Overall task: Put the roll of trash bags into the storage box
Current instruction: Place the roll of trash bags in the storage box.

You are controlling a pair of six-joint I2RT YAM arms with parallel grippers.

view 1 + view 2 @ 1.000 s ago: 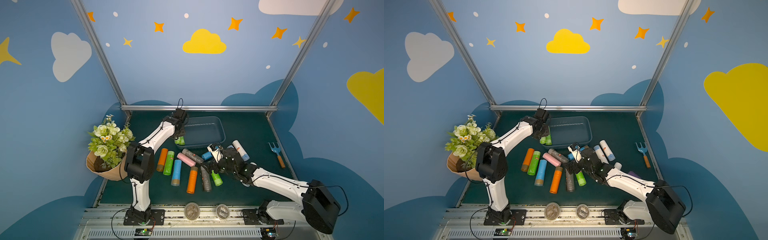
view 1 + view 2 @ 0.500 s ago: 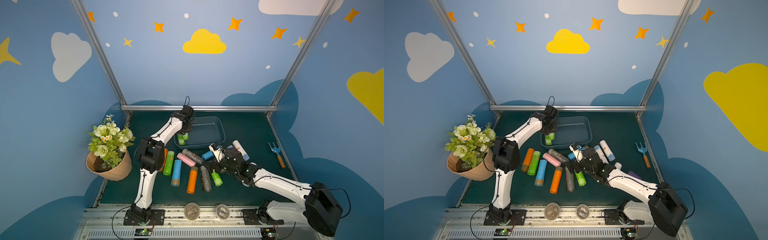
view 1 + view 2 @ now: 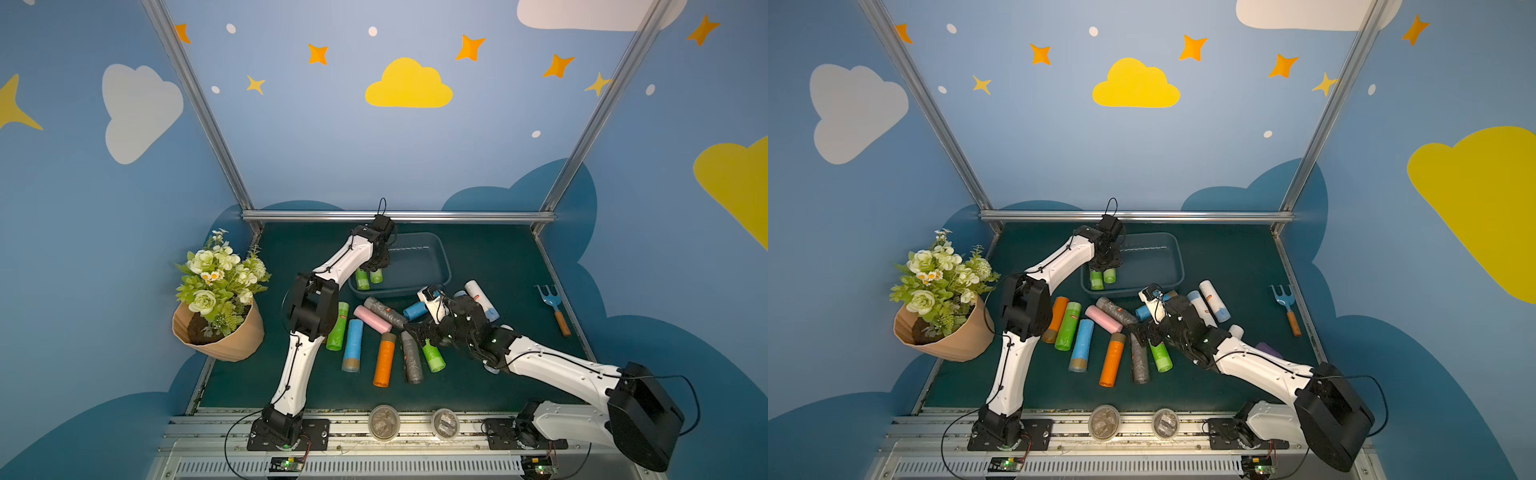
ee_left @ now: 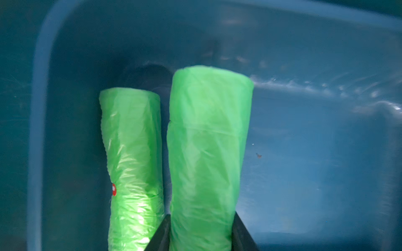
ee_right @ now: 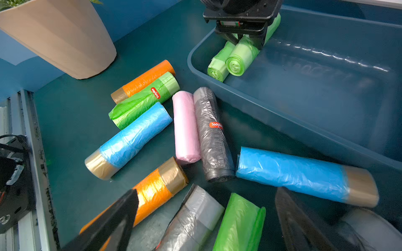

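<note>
Inside the box point(image 3: 419, 266), at its left near corner, your left gripper point(image 4: 202, 236) is clamped on a green roll point(image 4: 206, 141), a dark finger point(image 4: 162, 238) pressed to each side of it. That roll is within the walls, running across the box's short way. Just beside it, on the side toward the box's end wall, lies a second roll point(image 4: 132, 152), also green, parallel to the first. You cannot tell whether the two touch, nor whether the held one rests on the box floor.

Out over the mat point(image 3: 498, 257), your right gripper point(image 5: 206, 193) hangs low with its jaws spread wide and nothing gripped. Between its fingers you see a grey roll point(image 5: 193, 221) and a lime roll point(image 5: 239, 221) lying side by side. An orange roll point(image 5: 156, 189) lies by one finger and a blue roll point(image 5: 293, 173) just beyond the other. A flowerpot point(image 3: 220, 332) leans at the left, well apart from both arms.
</note>
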